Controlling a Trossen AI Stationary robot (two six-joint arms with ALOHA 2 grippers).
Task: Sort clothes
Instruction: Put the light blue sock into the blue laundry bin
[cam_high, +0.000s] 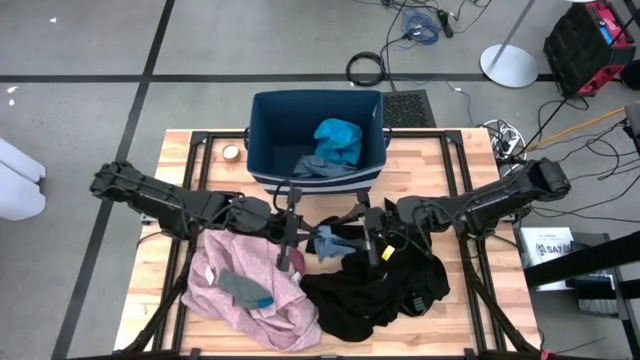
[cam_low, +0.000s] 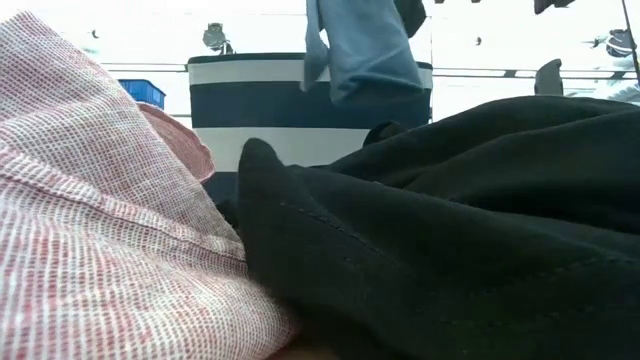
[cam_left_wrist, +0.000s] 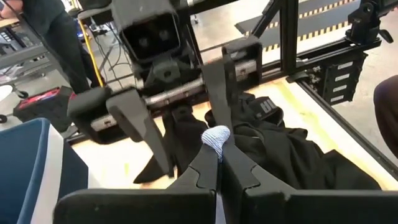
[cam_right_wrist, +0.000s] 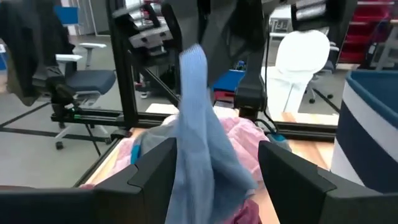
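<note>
Hanging between the two arms, above the table's middle, a grey-blue piece (cam_right_wrist: 199, 137) is pinched at its top edge by the left gripper (cam_left_wrist: 216, 144), whose fingers are pressed together on the cloth. The right gripper (cam_right_wrist: 214, 158) is held just beside it with fingers spread wide on either side of the dangling fabric, nothing being gripped. The step in hand is judged to be the regrasping of this small garment between the two grippers in mid-air. The dark blue bin (cam_high: 268, 140), where a teal piece (cam_high: 338, 140) already lies, is set at the table's far edge, just behind the grippers. A large pale pink garment (cam_high: 250, 295) with a small grey item on it is spread on the near left of the table (cam_high: 450, 160), and big black ones (cam_high: 375, 290) are heaped to its right. Next, a carry toward the bin and a release above it would seem called for. Lettering that begins "SA" can be read on the white box at the right.
</note>
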